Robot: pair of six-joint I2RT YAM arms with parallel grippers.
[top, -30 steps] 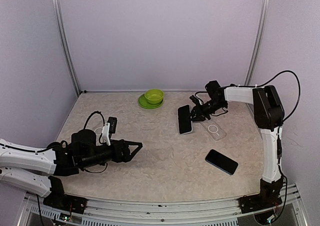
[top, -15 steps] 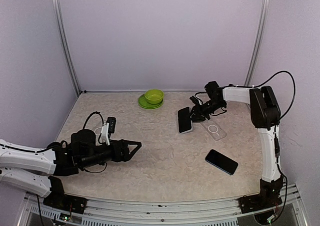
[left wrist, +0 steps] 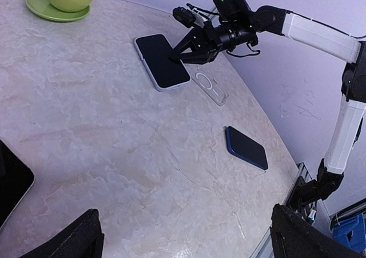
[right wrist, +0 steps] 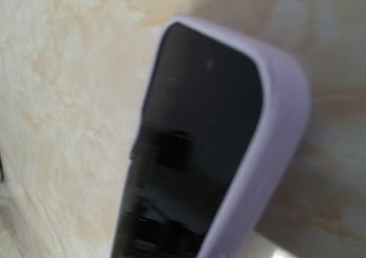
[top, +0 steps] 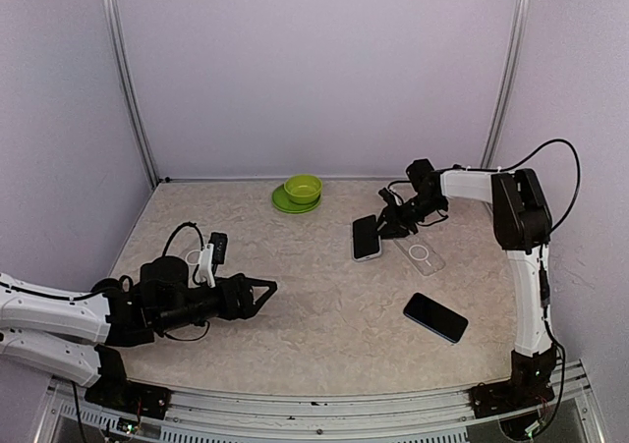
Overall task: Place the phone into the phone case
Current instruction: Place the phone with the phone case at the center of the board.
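The phone, black-screened with a pale lavender rim, lies on the table beside the clear phone case, which carries a white ring. In the left wrist view the phone lies flat and the case lies just off its right side. My right gripper is at the phone's right edge with its fingers slightly parted, gripping nothing. The right wrist view is filled by the phone, seen close and blurred. My left gripper hovers wide open over the table's left half, far from both things.
A second, dark blue phone lies near the front right. A green bowl stands on a green plate at the back centre. Purple walls and metal posts close the table in on three sides.
The phone, held tilted on its edge by the right gripper a second ago, has dropped flat onto the table as the right fingers parted. The left arm has barely moved.
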